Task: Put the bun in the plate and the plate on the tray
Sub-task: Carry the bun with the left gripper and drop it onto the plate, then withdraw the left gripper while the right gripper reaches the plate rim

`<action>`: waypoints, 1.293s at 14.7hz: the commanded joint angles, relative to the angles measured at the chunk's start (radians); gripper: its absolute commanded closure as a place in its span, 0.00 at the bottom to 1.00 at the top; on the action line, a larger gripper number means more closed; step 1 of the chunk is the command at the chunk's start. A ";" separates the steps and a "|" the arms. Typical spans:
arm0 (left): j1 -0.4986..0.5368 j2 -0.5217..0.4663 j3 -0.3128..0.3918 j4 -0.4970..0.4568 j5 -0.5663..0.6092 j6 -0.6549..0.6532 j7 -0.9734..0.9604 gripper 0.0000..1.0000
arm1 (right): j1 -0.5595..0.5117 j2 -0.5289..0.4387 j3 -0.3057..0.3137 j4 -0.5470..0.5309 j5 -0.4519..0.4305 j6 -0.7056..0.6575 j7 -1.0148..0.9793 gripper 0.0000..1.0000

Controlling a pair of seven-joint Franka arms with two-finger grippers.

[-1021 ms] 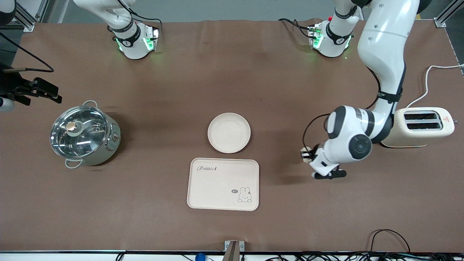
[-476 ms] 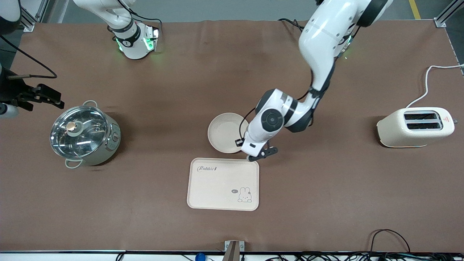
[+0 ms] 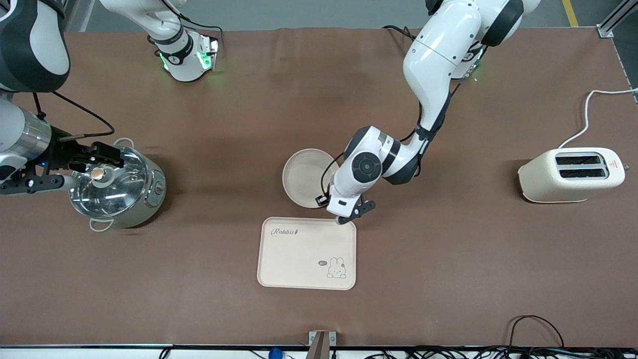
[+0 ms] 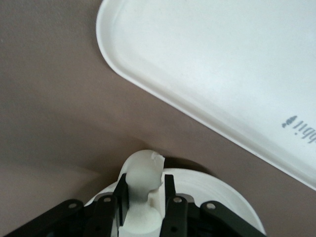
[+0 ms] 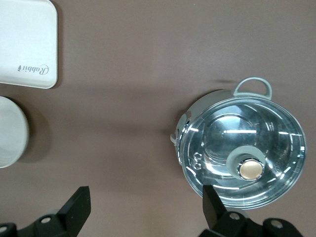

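Since a second ago, swung from beside the toaster [image 3: 573, 174] to the plate [image 3: 305, 178]. Left end effector [image 4: 144, 197] letting go of the bun [image 4: 142, 185], poised over plate's tray-side rim; tray [image 3: 307, 253] just nearer camera. Right end effector [image 5: 143, 207] released, waiting over the pot [image 3: 117, 187].

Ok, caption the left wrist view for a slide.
Left gripper letting go of the bun over the plate, beside the tray.

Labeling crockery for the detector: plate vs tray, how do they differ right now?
Shape: the plate is round, the tray rectangular with rounded corners. Marking: the plate is plain, the tray carries "Rabbit" script and a bunny drawing. Position: the tray lies nearer the front camera. The left gripper, letting go of the bun, is over the plate's edge, not the tray. Both are cream-white.
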 commanded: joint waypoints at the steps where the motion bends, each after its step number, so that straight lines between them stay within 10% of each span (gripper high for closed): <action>1: -0.002 -0.022 -0.032 0.001 -0.013 -0.018 -0.083 0.65 | 0.007 -0.016 -0.002 -0.006 0.019 0.000 0.004 0.00; 2: -0.016 -0.022 -0.039 0.001 -0.013 -0.018 -0.114 0.61 | 0.007 -0.016 -0.002 -0.006 0.019 0.000 0.006 0.00; 3: -0.025 -0.022 -0.037 0.004 -0.005 -0.016 -0.125 0.13 | 0.007 -0.016 -0.002 -0.006 0.019 -0.002 0.006 0.00; 4: -0.031 -0.026 -0.034 0.007 0.012 -0.018 -0.123 0.00 | 0.008 -0.016 -0.002 -0.006 0.019 0.000 0.006 0.00; 10: 0.019 -0.236 -0.023 0.004 0.171 -0.315 -0.091 0.00 | 0.008 -0.015 -0.002 -0.001 0.039 0.002 0.006 0.00; 19: 0.468 -0.511 -0.036 -0.014 0.303 -0.568 0.781 0.00 | 0.126 0.137 -0.002 -0.015 0.167 0.100 0.007 0.00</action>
